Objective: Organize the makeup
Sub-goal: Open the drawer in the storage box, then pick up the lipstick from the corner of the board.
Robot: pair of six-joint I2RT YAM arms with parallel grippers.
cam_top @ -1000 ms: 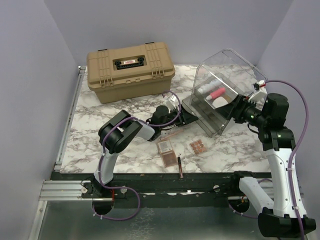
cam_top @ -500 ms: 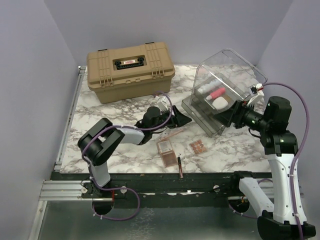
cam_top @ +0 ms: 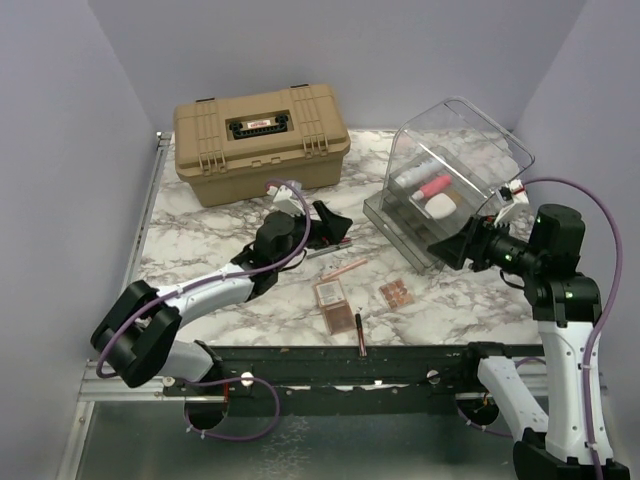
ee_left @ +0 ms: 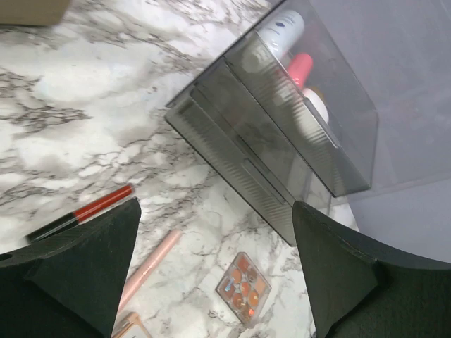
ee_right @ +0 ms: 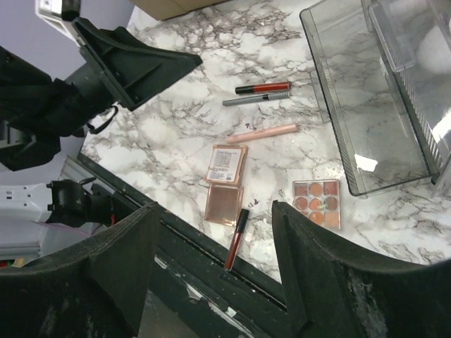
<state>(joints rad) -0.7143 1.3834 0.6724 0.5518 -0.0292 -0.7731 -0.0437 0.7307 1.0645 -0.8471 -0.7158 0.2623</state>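
The white tube (cam_top: 413, 172), pink tube (cam_top: 436, 186) and white oval piece (cam_top: 441, 205) lie inside the clear bin (cam_top: 470, 135). On the marble lie an open brown-pink compact (cam_top: 332, 303), a square eyeshadow palette (cam_top: 396, 294), a dark red lip gloss (cam_top: 359, 333), a pink stick (cam_top: 345, 268), and a red pencil (ee_right: 262, 88) beside a grey one (ee_right: 255, 99). My left gripper (cam_top: 328, 226) is open and empty, above the pencils and left of the bin. My right gripper (cam_top: 453, 246) is open and empty at the bin's near right corner.
A large tan hard case (cam_top: 260, 135) stands shut at the back left. The bin's grey drawers (ee_left: 261, 158) face the middle of the table. A black rail (cam_top: 330, 360) runs along the near edge, with the lip gloss close to it.
My left gripper has drawn back leftward from the bin's drawers, its elbow swinging to the near left. My right gripper has moved a little nearer, away from the bin.
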